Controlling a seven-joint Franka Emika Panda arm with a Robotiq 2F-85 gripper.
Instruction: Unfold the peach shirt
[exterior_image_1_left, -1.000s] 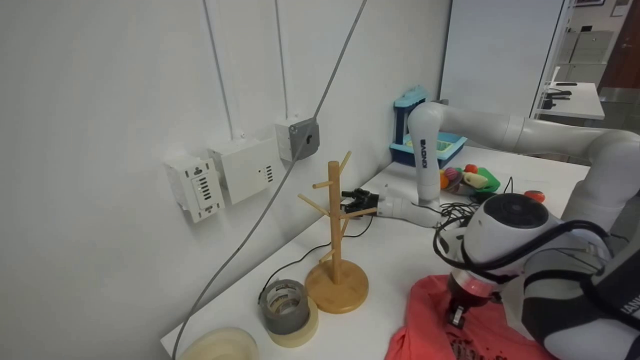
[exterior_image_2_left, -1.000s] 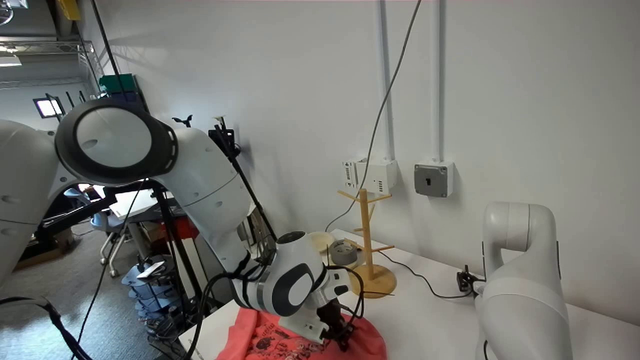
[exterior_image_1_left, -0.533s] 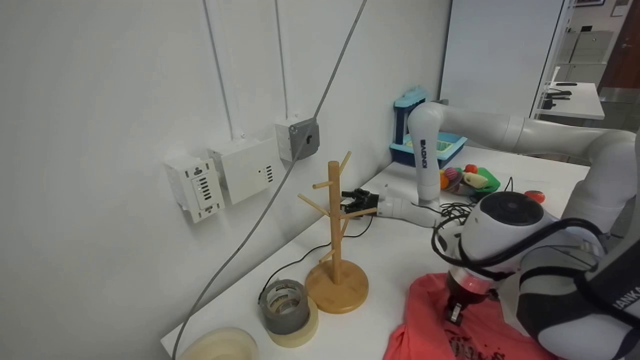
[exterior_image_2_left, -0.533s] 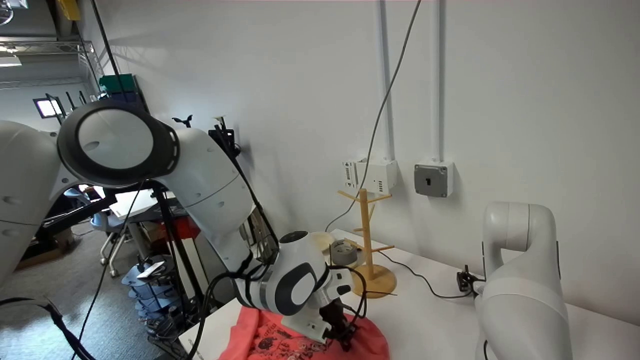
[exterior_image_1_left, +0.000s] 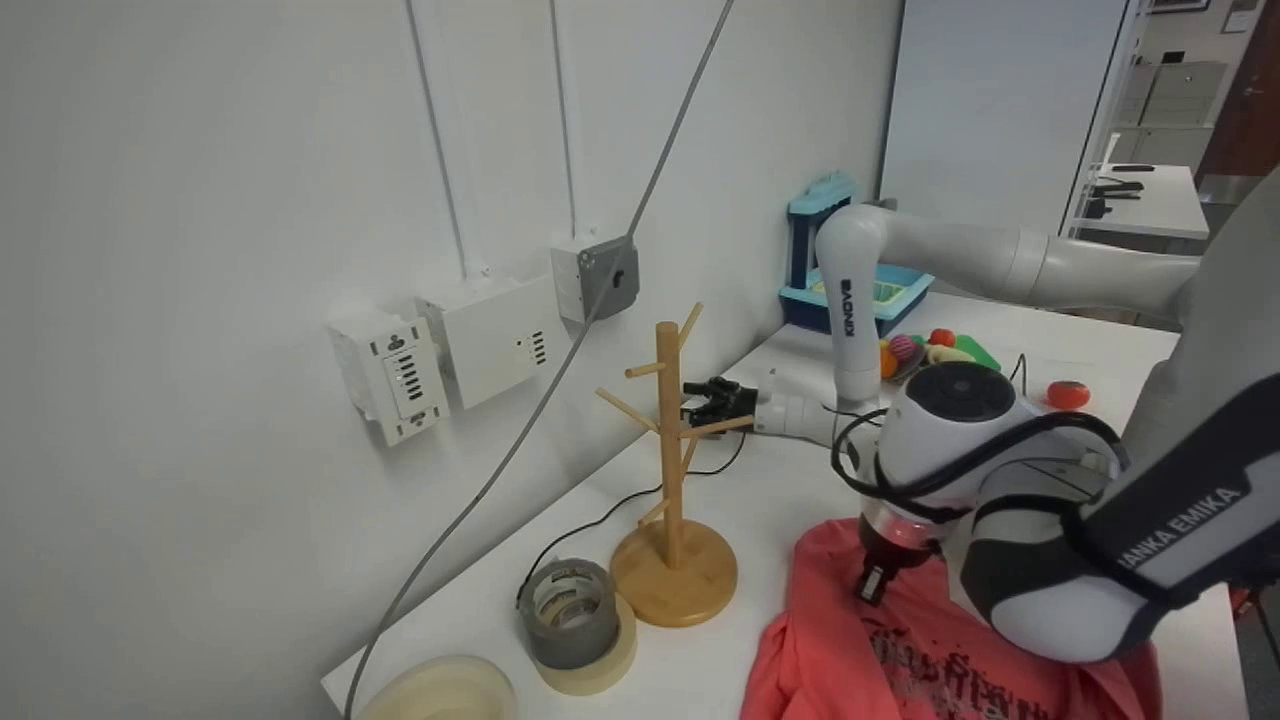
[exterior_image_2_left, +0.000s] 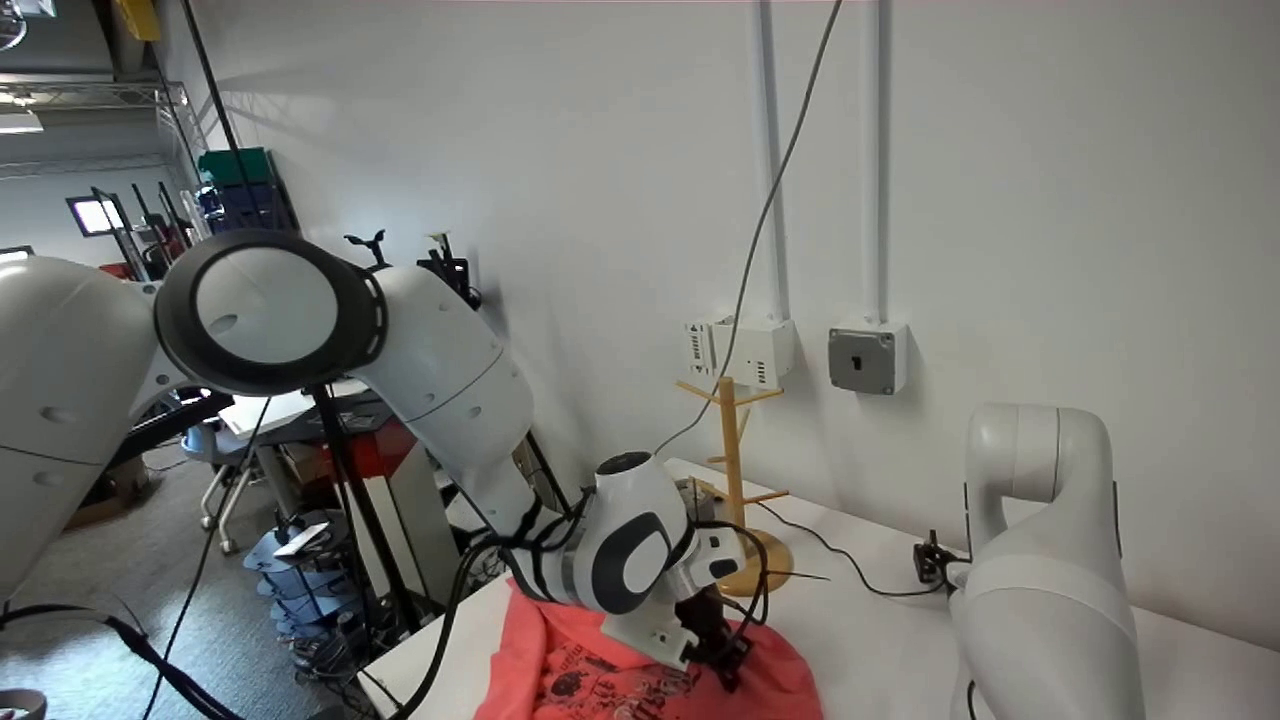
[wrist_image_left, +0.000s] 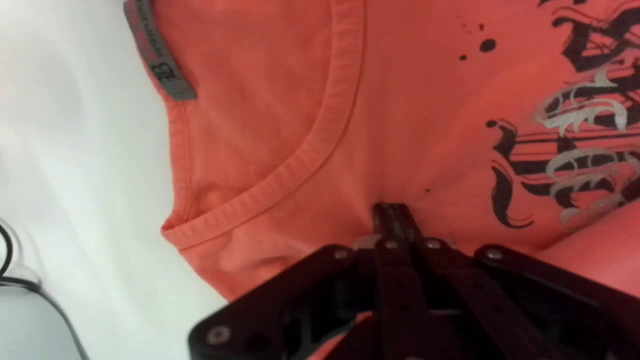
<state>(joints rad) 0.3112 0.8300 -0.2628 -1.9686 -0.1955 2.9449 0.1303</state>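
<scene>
The peach shirt (exterior_image_1_left: 825, 640) lies on the white table, seen in both exterior views (exterior_image_2_left: 520, 660). Its dark and silver print faces up. In the wrist view the shirt (wrist_image_left: 425, 90) has its neckline and grey label at the left and the print at the right. My gripper (wrist_image_left: 392, 210) has its fingers together, tips down on the cloth between neckline and print, with small folds running out from the tips. The gripper also shows in both exterior views (exterior_image_1_left: 868, 588) (exterior_image_2_left: 732, 676). Any cloth between the fingertips is hidden. My arm covers part of the shirt.
A wooden mug tree (exterior_image_1_left: 674, 580) stands beside the shirt, near the wall. Stacked tape rolls (exterior_image_1_left: 570, 640) and a cream bowl (exterior_image_1_left: 440, 690) are past it. Another arm (exterior_image_1_left: 990, 262) lies along the far table, near toy food (exterior_image_1_left: 905, 350). A black cable runs along the table.
My gripper has moved left and a little away in an exterior view, rightward in another. The shirt has slid along with it, and more of its print shows.
</scene>
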